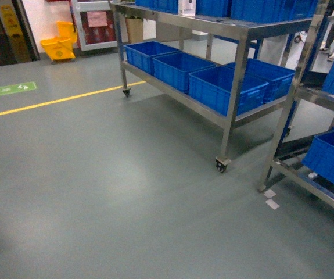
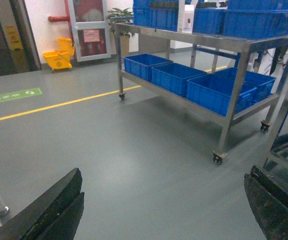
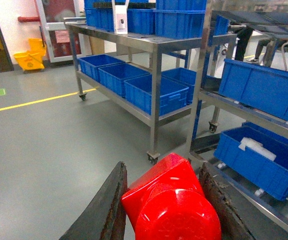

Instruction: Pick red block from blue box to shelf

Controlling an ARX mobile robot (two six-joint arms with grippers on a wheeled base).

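Right gripper (image 3: 165, 207) clamps the red block (image 3: 170, 202) (stud toward the camera), near the steel shelf (image 3: 264, 115); left gripper (image 2: 164, 205) hangs spread wide, holding nothing.

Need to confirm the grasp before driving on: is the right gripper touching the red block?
Touching. The right wrist view shows the red block wedged between the right gripper fingers, both dark pads pressed against its sides.
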